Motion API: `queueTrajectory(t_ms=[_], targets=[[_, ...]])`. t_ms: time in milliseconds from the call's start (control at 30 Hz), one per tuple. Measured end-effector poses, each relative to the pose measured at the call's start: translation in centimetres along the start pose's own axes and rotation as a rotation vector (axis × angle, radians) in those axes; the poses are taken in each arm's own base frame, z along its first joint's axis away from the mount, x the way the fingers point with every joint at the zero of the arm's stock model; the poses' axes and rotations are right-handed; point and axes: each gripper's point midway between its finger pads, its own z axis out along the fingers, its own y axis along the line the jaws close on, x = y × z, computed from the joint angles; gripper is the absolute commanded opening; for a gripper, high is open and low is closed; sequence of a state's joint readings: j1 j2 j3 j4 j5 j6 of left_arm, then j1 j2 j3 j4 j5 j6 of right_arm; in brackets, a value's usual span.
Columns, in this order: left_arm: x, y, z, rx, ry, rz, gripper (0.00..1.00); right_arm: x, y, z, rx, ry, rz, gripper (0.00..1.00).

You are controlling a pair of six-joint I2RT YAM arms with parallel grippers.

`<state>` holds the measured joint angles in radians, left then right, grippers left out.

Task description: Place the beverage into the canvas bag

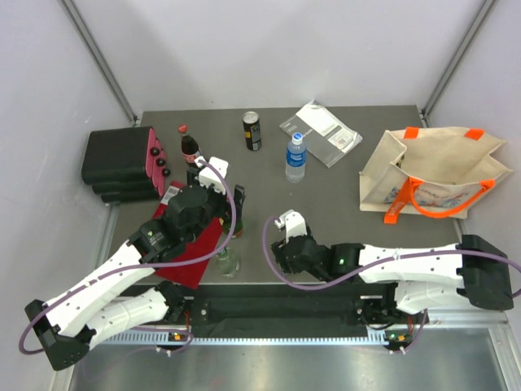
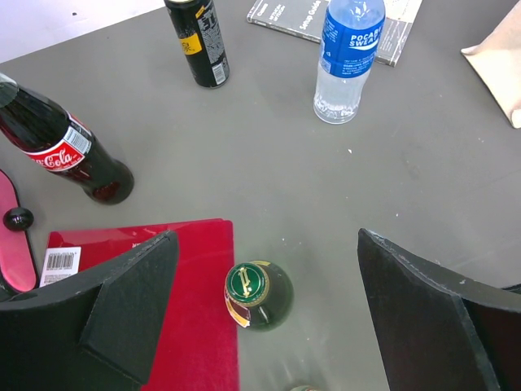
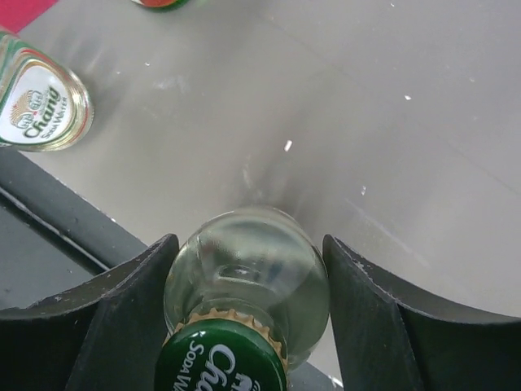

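Note:
A clear glass soda-water bottle [image 3: 244,277] with a green cap, the beverage, stands upright between the fingers of my right gripper [image 3: 248,244]. Both pads rest against its glass shoulders. In the top view this gripper [image 1: 282,247] sits at the near middle of the table and hides the bottle. The beige canvas bag [image 1: 431,171], with orange handles, stands open at the far right, well away from it. My left gripper [image 2: 267,244] hangs open above a dark green bottle [image 2: 259,295], touching nothing.
A second clear soda bottle [image 3: 37,110] stands just left of the held one. On the table are a red folder [image 1: 191,244], a Coca-Cola bottle [image 1: 189,147], a black can [image 1: 252,130], a Pocari Sweat bottle [image 1: 295,157], a grey packet [image 1: 320,133] and a black case [image 1: 118,163].

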<state>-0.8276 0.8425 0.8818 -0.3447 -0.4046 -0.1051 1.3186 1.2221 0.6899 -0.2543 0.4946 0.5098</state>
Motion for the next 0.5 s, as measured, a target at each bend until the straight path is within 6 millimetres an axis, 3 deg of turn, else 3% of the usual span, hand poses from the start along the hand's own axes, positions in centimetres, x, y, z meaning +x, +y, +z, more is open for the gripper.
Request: queueTrajectory(t_ms=[67,333,500], targets=[[0.0,-0.1,0.0,0.003,0.001,0.000,0.94,0.0,-0.2,-0.2,0.013,0.008,-0.002,0.01],[0.0,-0.1,0.0,0.008,0.001,0.000,0.95,-0.4,-2.7,-1.1,0.096,0.068,-0.065,0.00],[0.1,-0.4,0.0,0.022,0.003,0.000,0.94,-4.0,-6.0,-1.5,0.154,0.039,-0.021,0.00]])
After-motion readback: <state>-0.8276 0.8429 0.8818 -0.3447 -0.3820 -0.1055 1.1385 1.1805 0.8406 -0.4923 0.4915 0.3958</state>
